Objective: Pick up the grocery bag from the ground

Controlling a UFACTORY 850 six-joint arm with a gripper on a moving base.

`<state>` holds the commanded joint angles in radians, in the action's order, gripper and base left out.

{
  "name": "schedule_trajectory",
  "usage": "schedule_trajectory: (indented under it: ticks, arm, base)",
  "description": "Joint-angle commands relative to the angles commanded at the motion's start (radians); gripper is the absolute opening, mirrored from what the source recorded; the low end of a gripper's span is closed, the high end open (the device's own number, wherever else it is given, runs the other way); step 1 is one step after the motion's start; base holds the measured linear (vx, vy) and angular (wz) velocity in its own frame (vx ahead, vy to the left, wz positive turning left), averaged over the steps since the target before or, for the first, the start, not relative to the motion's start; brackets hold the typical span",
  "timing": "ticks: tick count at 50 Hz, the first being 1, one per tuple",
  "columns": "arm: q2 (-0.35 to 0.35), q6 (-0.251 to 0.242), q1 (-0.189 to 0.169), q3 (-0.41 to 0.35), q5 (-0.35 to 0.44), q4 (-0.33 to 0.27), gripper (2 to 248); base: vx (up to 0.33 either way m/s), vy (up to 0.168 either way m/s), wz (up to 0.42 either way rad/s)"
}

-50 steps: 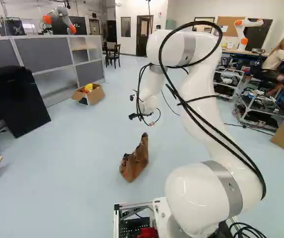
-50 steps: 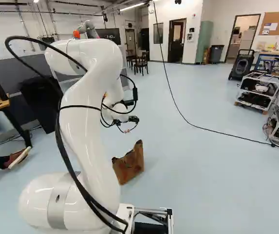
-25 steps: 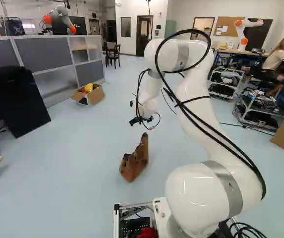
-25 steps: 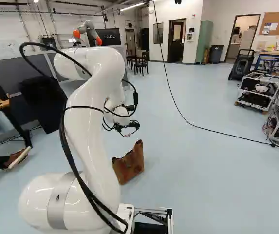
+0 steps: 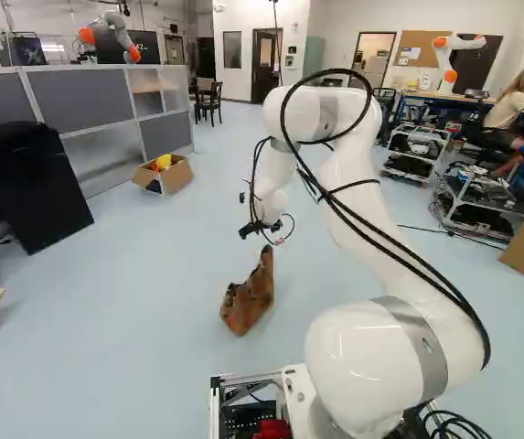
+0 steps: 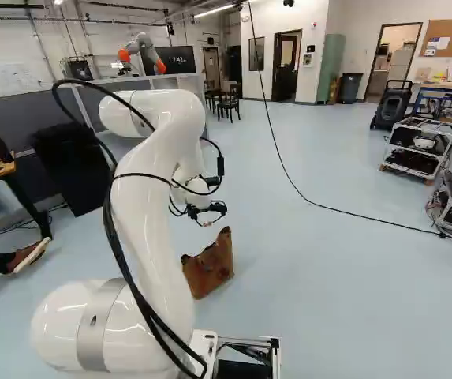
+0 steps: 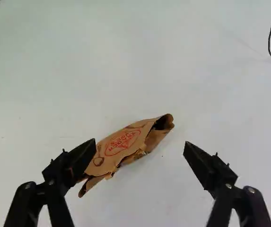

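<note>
From here, the pincer (image 7: 140,143) hangs spread wide and empty above the brown paper grocery bag (image 5: 251,297) on the floor (image 5: 133,320), with gripping and lifting both to come.

one grocery bag (image 7: 121,144), lower than the claw (image 6: 207,212), which has two fingers (image 7: 81,161). two cardboard boxes (image 5: 177,176), one to each side of the claw. beyond the claw: two metal racks (image 6: 409,172), at least two dark chairs (image 6: 230,104), one green cabinet (image 6: 331,63), one bin (image 6: 350,87), another robot (image 5: 113,27) leftward and another robot (image 5: 448,64) rightward.
</note>
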<state>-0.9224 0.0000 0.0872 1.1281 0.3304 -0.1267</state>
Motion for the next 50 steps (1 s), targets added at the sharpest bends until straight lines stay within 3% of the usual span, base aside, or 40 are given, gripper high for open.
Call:
schedule_trajectory:
  ticks: [15, 19, 50]
  arm:
    - [-0.051, 0.0, 0.0, 0.033, 0.0, 0.0, 247]
    - [-0.065, 0.023, 0.0, 0.042, 0.0, 0.0, 247]
    - [-0.171, 0.435, 0.0, 0.116, 0.0, 0.0, 247]
  base:
    - [0.0, 0.0, 0.0]
    - [0.0, 0.0, 0.0]
    - [0.0, 0.0, 0.0]
